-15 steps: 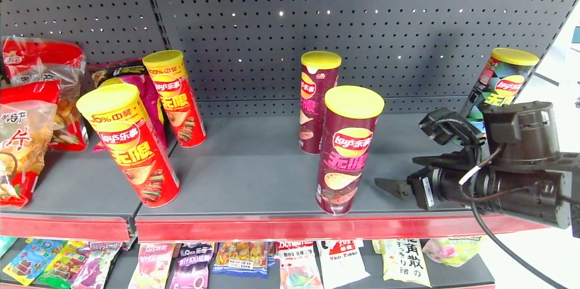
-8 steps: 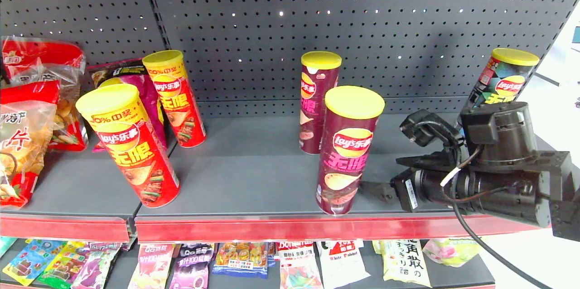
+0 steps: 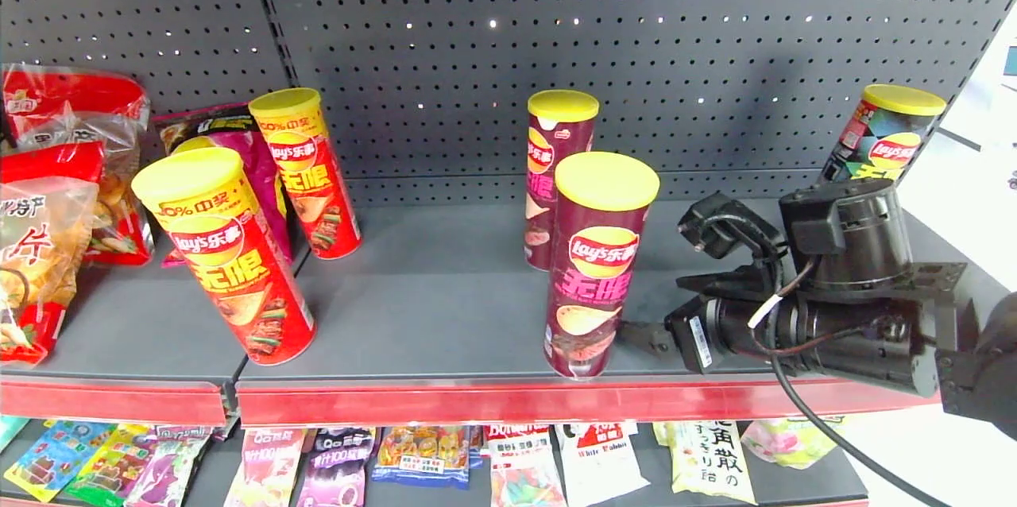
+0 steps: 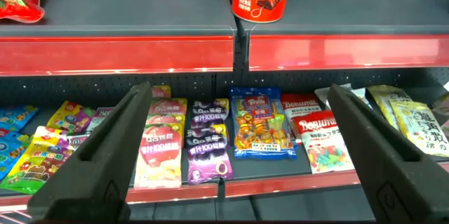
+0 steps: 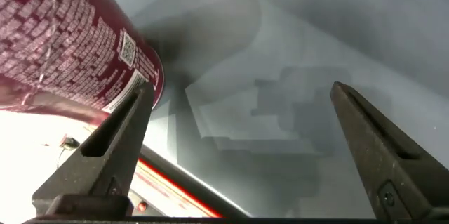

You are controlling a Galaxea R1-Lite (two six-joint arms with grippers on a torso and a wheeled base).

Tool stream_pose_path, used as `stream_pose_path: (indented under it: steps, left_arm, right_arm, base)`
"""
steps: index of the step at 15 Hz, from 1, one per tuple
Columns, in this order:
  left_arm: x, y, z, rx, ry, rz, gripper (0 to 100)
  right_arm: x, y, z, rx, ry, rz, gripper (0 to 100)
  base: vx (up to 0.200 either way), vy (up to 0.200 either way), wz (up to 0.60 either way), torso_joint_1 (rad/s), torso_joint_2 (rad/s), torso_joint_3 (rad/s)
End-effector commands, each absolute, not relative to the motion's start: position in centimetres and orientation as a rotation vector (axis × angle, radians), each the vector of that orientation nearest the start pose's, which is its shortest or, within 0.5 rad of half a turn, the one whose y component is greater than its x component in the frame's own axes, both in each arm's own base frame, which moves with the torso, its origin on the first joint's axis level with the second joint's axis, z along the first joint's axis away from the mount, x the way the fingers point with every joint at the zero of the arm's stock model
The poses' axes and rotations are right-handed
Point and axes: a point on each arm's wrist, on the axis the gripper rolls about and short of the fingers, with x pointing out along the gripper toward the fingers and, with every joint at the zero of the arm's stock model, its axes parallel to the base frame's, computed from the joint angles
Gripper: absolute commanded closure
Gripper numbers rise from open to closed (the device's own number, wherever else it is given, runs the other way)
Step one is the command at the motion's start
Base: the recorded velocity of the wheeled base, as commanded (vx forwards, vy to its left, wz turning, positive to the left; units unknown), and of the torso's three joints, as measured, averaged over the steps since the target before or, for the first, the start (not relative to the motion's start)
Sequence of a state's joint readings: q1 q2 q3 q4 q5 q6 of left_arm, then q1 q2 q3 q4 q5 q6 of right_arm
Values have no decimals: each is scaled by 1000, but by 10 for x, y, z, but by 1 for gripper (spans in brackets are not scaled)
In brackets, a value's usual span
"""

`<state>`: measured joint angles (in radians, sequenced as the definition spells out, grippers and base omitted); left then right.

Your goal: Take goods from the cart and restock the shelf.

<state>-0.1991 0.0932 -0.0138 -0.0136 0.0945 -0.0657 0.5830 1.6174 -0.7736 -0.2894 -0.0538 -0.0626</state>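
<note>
A maroon chip can (image 3: 592,268) with a yellow lid stands upright near the front edge of the grey shelf (image 3: 445,292). My right gripper (image 3: 659,312) lies low on the shelf just right of it, open. One fingertip (image 5: 140,97) is at the can's base (image 5: 70,48), and nothing is between the fingers. My left gripper (image 4: 240,89) is open too, hanging in front of the lower shelf's candy packets (image 4: 210,147).
A second maroon can (image 3: 556,165) stands behind the front one. Two red cans (image 3: 226,253) (image 3: 306,169) stand at the left beside snack bags (image 3: 48,205). A dark can (image 3: 882,133) stands at the far right. A red lip (image 3: 508,400) edges the shelf.
My right gripper has slid left along the shelf, and the front maroon can has shifted a little to the left with it.
</note>
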Motion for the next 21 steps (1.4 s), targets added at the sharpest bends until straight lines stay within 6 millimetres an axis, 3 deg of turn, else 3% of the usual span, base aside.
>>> stream_pose_path:
  steps: [1,21]
  left_arm:
    - [-15,5,83,-56,70,-100,0]
    - [-15,5,83,-56,70,-102,0]
  right_arm:
    - [231,152,165,-236,517,534,0]
    - [236,169,168,-240,501,574,0]
  base:
    - [0,0,0,0,0,0]
    - [0,0,0,0,0,0]
